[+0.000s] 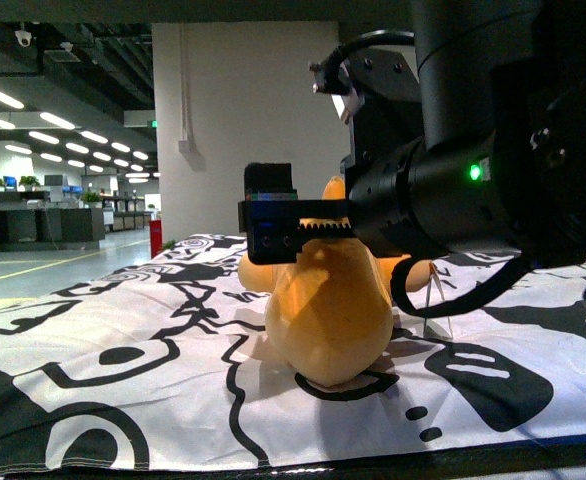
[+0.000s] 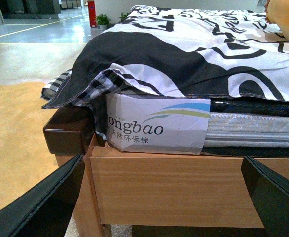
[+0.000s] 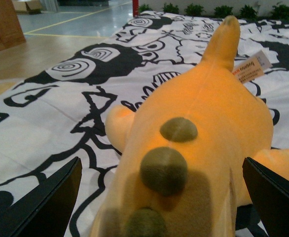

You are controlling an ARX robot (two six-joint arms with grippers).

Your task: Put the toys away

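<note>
The right arm (image 1: 473, 190) is looming dark and nearest in the front view, and its right gripper (image 1: 271, 215) is hovering at the top of the plush toy (image 1: 328, 310). The toy is showing a rounded orange-yellow body, olive bumps (image 3: 163, 170) running along its back, a stubby limb sticking out at the side and a white hang tag (image 3: 251, 67). It is lying on the bedcover (image 1: 123, 330), between the right gripper's fingers (image 3: 55, 197), which are standing wide apart and gripping nothing; whether they are touching it cannot be told. The cover is spreading white with black doodles over a mattress on a wooden bed frame (image 2: 174, 187). The left gripper (image 2: 162, 163) is hanging low beside the frame, spread wide and holding nothing. Beyond, a white wall (image 1: 233, 100) and strip lights (image 1: 3, 95) are showing in an open hall.
</note>
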